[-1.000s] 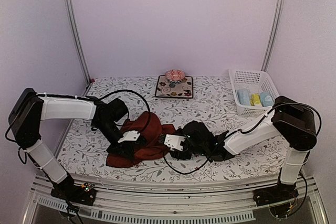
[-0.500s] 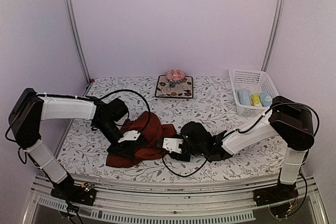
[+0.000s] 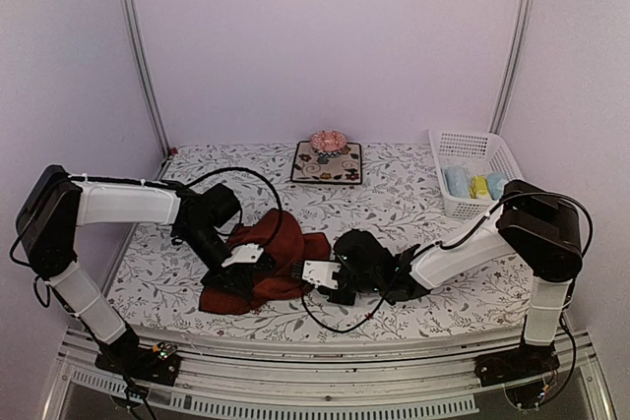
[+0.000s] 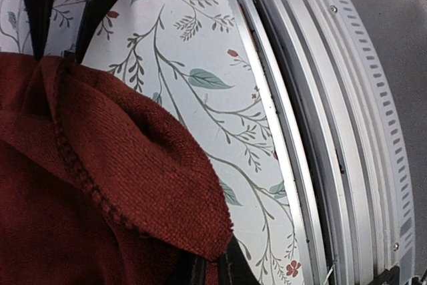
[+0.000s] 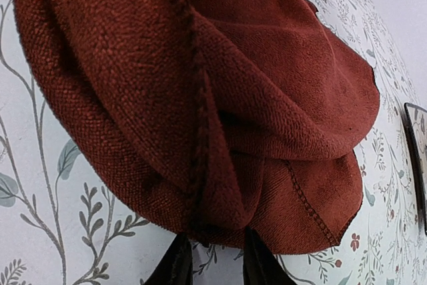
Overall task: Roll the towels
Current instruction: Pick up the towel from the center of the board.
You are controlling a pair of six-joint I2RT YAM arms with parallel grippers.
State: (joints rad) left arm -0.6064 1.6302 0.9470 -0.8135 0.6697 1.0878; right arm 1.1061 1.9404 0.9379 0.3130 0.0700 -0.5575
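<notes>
So, dark red towel (image 3: pixel 221 297) lies bunched, long axis running left gripper (image 4: pixel 212 273) to right gripper (image 5: pixel 215 265).
Left's clamped on an edge; right's fingers (image 5: pixel 177 266) straddle the hem, grip unclear.

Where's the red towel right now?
In the top view the dark red towel lies bunched up left of the middle, close to the table's near edge, with the left gripper and right gripper at its two sides.
</notes>
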